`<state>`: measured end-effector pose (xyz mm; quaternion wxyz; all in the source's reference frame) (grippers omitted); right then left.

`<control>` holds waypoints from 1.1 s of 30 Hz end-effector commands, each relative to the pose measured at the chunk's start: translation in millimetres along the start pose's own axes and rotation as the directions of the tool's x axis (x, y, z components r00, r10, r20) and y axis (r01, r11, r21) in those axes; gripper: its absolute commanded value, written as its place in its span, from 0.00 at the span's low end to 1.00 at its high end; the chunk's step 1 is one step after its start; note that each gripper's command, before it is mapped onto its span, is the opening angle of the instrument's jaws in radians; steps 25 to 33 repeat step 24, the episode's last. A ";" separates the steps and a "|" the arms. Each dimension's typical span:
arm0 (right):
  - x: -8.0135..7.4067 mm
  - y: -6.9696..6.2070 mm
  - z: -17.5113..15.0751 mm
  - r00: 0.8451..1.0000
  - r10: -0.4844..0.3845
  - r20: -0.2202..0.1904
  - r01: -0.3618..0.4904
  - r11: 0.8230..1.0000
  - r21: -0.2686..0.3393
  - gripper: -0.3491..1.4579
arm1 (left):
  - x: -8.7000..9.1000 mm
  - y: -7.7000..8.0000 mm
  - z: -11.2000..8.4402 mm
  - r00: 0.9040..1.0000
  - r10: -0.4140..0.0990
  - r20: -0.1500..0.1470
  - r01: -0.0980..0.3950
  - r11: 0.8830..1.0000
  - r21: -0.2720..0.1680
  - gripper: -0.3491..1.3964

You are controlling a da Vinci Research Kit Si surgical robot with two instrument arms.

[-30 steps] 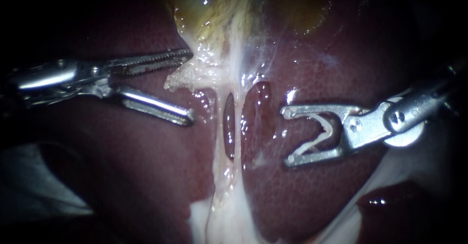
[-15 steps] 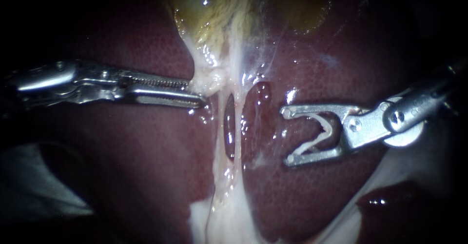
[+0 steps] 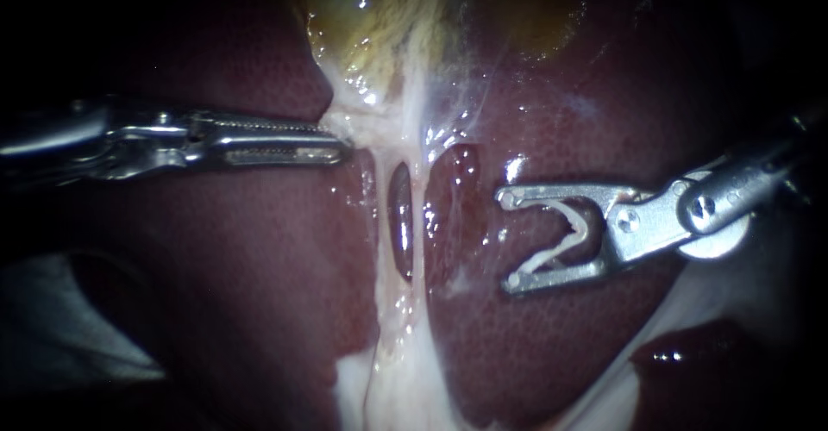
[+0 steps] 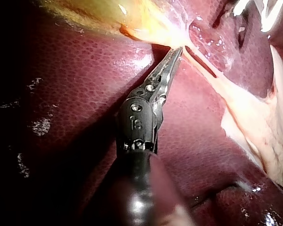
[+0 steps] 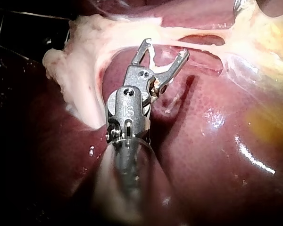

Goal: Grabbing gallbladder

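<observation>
The yellowish gallbladder (image 3: pixel 379 26) lies at the top of the endoscope view and narrows into pale, glistening tissue. My left instrument (image 3: pixel 343 145) comes in level from the left, its toothed jaws shut on the pale flap at the gallbladder's lower end. In the left wrist view the tips of the left instrument (image 4: pixel 178 50) bite the same yellow-white tissue (image 4: pixel 146 28). Below the grip, two pale tubes (image 3: pixel 420 215) run down with a dark slit between them. My right instrument (image 3: pixel 507 240) hovers over the liver (image 3: pixel 259 250) to the right of the tubes. Its jaws are open, and a white V-shaped clip sits loaded in them (image 5: pixel 166 46).
Dark red liver fills most of the view on both sides of the tubes. A pale fatty mass (image 3: pixel 388 388) spreads at the bottom where the tubes end. A white cloth (image 3: pixel 69 327) lies at the lower left. In the right wrist view, a thick white tissue lump (image 5: pixel 80 61) sits beside the right instrument.
My left instrument's jaws, open around the pale flap a second ago, have shut on it and drawn it slightly left and up. The right instrument has not moved.
</observation>
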<state>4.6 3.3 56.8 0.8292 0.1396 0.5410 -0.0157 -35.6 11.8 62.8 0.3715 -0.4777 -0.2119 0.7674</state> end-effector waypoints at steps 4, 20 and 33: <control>0.0 0.0 0.0 1.000 0.000 0.000 0.000 1.000 0.000 0.47 | 2.2 -0.2 -2.2 1.000 -0.011 -0.004 0.012 1.000 0.009 0.00; 0.0 0.0 0.0 1.000 0.000 0.000 0.000 1.000 0.000 0.47 | 4.3 -2.3 -5.9 0.999 -0.042 -0.012 0.042 0.998 0.054 0.00; 0.0 0.0 0.0 1.000 0.000 0.000 0.000 1.000 0.000 0.47 | 4.3 -2.3 -5.8 0.999 -0.042 -0.012 0.043 0.998 0.056 0.00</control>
